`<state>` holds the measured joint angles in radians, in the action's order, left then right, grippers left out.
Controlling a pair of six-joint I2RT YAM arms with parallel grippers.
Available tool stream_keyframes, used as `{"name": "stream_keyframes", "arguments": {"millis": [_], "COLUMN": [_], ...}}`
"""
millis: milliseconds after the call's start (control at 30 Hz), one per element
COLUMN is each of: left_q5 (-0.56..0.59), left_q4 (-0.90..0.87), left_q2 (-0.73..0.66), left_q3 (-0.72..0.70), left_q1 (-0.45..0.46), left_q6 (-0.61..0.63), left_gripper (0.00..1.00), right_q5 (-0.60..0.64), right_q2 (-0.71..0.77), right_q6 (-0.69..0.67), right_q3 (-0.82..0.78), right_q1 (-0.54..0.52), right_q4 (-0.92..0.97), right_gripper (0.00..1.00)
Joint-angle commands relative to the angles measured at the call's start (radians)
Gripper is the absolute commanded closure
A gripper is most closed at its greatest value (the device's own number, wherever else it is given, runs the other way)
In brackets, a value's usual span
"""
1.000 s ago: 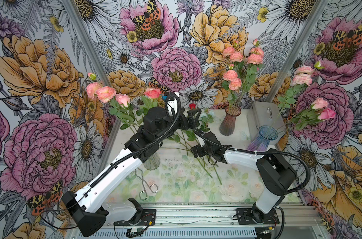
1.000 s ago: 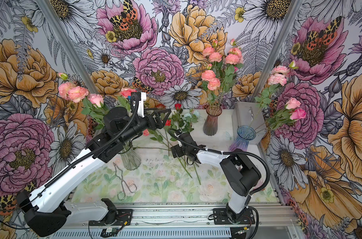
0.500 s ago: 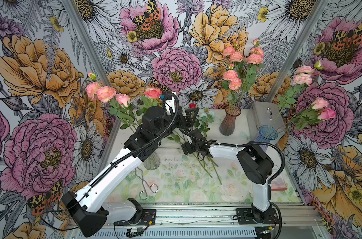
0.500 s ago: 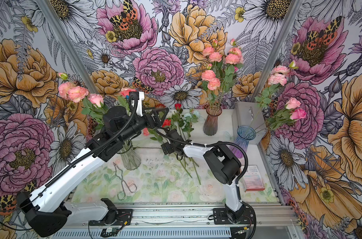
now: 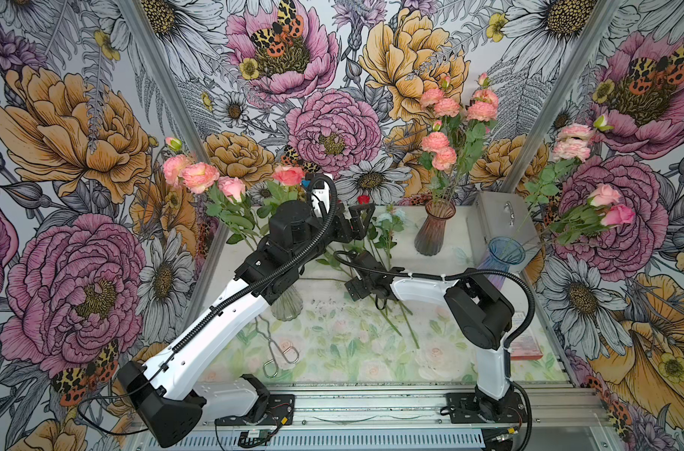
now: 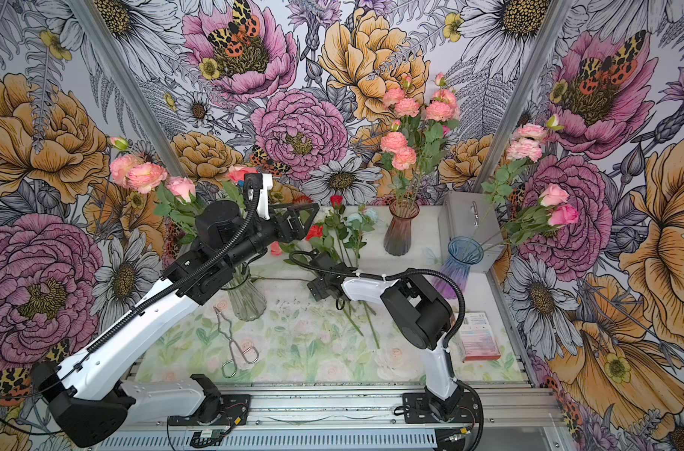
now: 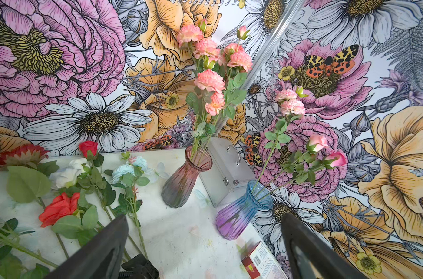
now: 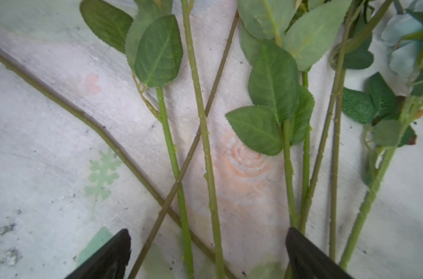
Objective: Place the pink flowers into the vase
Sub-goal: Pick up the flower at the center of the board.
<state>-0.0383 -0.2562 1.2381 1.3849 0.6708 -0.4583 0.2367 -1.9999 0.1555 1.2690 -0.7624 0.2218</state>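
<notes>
Pink flowers stand in three vases: a clear glass vase [image 5: 287, 308] at the left, a brown-red vase [image 5: 434, 228] at the back, and a blue-purple vase [image 5: 502, 257] at the right. My left gripper [image 5: 362, 218] [image 7: 205, 217] hangs open and empty above the loose flowers on the table. My right gripper [image 5: 362, 287] [image 8: 207, 233] is low over the table, open. Several green stems [image 8: 205, 154] lie on the cloth between its fingers, ungripped. Their blooms are out of the right wrist view.
Red roses [image 7: 58, 207], a white bloom [image 7: 65, 174] and pale blue blooms [image 7: 130, 169] lie at the back of the table. A silver case [image 5: 500, 230] stands behind the blue-purple vase. Metal tongs [image 5: 278, 347] lie front left, a red-and-white box [image 6: 479, 336] at the right edge.
My right arm has swung left, bringing its open gripper over the stems, and is still moving. The left arm has barely shifted.
</notes>
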Motion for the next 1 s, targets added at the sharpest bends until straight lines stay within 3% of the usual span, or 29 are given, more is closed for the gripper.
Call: {"name": "stream_keyframes", "arguments": {"millis": [0,500,967], "left_q5": [-0.022,-0.043,-0.073], "left_q4": [0.023,0.018,0.004], "left_q2": [-0.001,0.01,0.048], "left_q3": [-0.005,-0.009,0.009], "left_q1": [-0.009,-0.006,0.0], "left_q6": [-0.011,-0.024,-0.031], "left_gripper": [0.01,0.01,0.01], "right_q5": [0.056,0.07,0.004], "right_q2": [0.014,0.096,0.133], "right_q6": [-0.018,-0.037,-0.057], "right_q3": [-0.008,-0.063,-0.095], "right_q1": [0.007,0.172,0.27], "right_q4": [0.014,0.031,0.045], "right_gripper": [0.01,0.0,0.01]}}
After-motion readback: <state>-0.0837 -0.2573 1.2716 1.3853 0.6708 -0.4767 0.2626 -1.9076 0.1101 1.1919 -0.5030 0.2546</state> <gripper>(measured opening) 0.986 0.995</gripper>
